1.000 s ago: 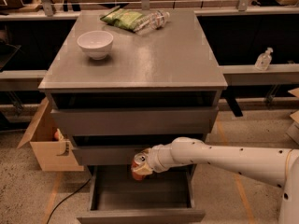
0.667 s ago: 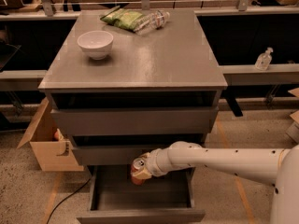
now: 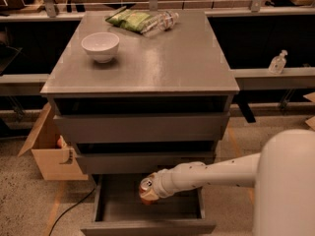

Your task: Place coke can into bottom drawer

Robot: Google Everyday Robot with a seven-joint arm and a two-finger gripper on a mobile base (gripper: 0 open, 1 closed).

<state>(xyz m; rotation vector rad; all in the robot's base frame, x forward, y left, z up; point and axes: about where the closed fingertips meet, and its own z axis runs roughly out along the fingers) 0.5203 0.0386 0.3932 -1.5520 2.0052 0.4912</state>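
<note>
Gripper (image 3: 148, 193) clasps coke can (image 3: 146, 184) (silver-topped cylinder) over bottom drawer (image 3: 147, 226).

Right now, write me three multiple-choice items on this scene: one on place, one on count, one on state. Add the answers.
1. Where is the coke can? A on the floor; B in the tool, above the bottom drawer; C in the top drawer.
2. How many bowls stand on the cabinet top? A one; B two; C three.
3. The bottom drawer is: A shut; B pulled open; C taken out.
Answers: 1 B, the tool holds it over the drawer's floor. 2 A, a single white bowl. 3 B, its inside shows.
</note>
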